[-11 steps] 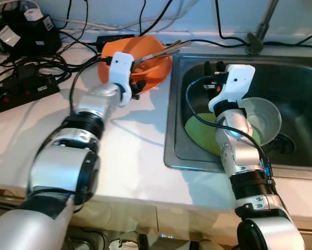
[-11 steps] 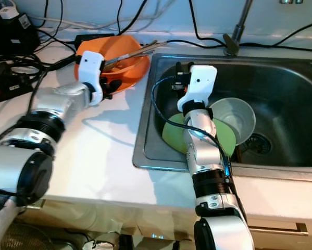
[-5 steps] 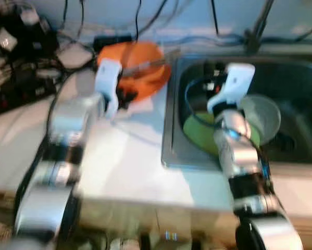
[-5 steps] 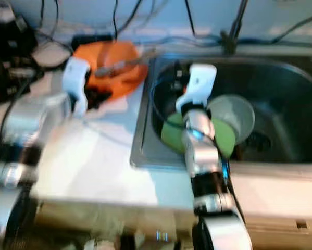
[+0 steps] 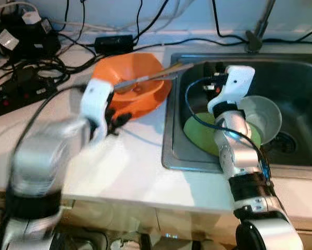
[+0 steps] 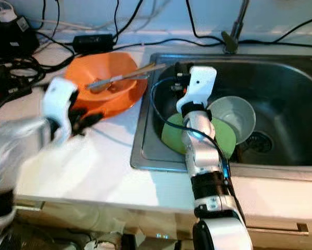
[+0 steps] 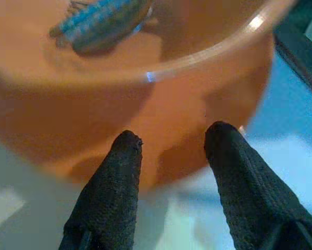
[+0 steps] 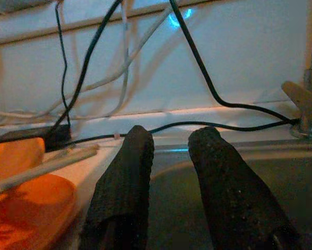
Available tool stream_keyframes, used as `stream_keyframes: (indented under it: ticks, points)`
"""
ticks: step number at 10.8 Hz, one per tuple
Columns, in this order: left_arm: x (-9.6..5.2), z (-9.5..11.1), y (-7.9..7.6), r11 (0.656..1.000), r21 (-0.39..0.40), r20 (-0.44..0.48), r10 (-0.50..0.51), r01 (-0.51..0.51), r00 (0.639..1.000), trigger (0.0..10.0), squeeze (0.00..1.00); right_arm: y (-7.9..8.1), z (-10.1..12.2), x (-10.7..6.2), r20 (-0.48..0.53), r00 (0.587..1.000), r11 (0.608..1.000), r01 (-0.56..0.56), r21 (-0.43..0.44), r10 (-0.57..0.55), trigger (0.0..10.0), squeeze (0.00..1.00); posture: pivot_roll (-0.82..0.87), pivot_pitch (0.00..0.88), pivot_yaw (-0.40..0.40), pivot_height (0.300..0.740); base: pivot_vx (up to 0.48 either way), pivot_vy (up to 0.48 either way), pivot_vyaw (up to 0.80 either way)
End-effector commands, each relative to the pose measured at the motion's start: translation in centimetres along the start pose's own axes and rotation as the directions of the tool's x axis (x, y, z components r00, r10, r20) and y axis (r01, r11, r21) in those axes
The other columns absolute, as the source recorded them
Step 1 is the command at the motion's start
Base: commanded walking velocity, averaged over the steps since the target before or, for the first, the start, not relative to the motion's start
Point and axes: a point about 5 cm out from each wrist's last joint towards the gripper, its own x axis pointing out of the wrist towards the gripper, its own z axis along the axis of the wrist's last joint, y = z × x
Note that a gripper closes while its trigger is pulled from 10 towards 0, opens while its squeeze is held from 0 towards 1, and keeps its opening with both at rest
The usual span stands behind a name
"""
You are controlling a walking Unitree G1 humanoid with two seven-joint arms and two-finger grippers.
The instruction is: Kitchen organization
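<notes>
- Left end effector (image 7: 169,151) has its two black fingers spread with nothing between them, tips just short of the outer wall of the wide orange plastic bowl (image 5: 140,88); the bowl sits straight ahead of it on the white worktop (image 5: 129,166), close to the sink's edge.
- Judging the step as taking hold of that bowl, a good grasp would put one finger over the rim and one outside the wall, then close on the rim; closing on the rounded wall from outside alone would likely slip.
- Lying in the bowl is a long metal utensil (image 5: 150,78), its type hard to tell; its long axis runs from the bowl's middle out over the rim, the free end pointing away from the left end effector toward the sink. Tilting the bowl could let it slide out, so the lift should stay level.
- Right end effector (image 8: 169,156) hovers above the stainless steel sink (image 5: 296,78), fingers slightly apart and empty, aimed at the back wall.
- Below and behind it lie a flat green plate (image 5: 200,133) and a pale round bowl (image 5: 265,117) resting partly on the plate.
- Black cables and a power strip (image 5: 20,91) lie beyond the orange bowl.
</notes>
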Motion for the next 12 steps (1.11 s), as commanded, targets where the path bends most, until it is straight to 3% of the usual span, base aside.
stream_keyframes:
  ticks: [1, 4, 5, 7, 10, 12]
  points:
    - [-0.9, -0.4, -0.1, 1.0, -0.011, -0.02, 0.011, -0.011, 1.0, 10.0, 0.0, -0.7, -0.7, -0.3, -0.028, 0.999, 1.0, 0.019, 0.0, -0.019, 10.0, 0.0, 0.21, 0.135, 0.103, 0.74, 0.0, 0.0, 0.0]
    - [-3.2, -0.8, -1.6, 1.0, 0.004, -0.042, -0.003, 0.003, 0.999, 10.0, 0.0, -1.2, -0.8, -0.1, -0.037, 0.999, 1.0, 0.023, -0.009, -0.024, 10.0, 0.0, 0.25, 0.168, 0.081, 0.74, 0.0, 0.0, 0.0]
    - [-2.7, 0.5, -1.6, 0.997, 0.021, 0.062, 0.066, -0.068, 0.996, 10.0, 0.0, -1.1, -1.0, 0.0, -0.043, 0.999, 1.0, 0.024, -0.009, -0.024, 10.0, 0.0, 0.23, 0.163, 0.08, 0.74, 0.0, 0.0, 0.0]
    - [-2.2, 1.8, -1.6, 0.997, 0.023, 0.116, 0.069, -0.072, 0.991, 10.0, 0.0, -1.4, -0.5, 0.2, -0.023, 0.999, 0.999, 0.037, -0.008, -0.037, 10.0, 0.0, 0.21, 0.16, 0.083, 0.74, 0.0, 0.0, 0.0]
    - [-1.7, 3.4, -1.8, 0.997, 0.05, 0.149, 0.051, -0.059, 0.988, 10.0, 0.0, -1.7, -0.6, 0.1, -0.025, 0.999, 0.999, 0.048, -0.013, -0.048, 10.0, 0.0, 0.2, 0.146, 0.086, 0.74, 0.0, 0.0, 0.0]
    - [-1.0, 3.4, -1.8, 0.997, 0.057, 0.13, 0.044, -0.052, 0.991, 10.0, 0.0, -1.5, -0.6, 0.2, -0.023, 0.999, 0.999, 0.046, -0.01, -0.047, 10.0, 0.0, 0.19, 0.138, 0.088, 0.74, 0.0, 0.0, 0.0]
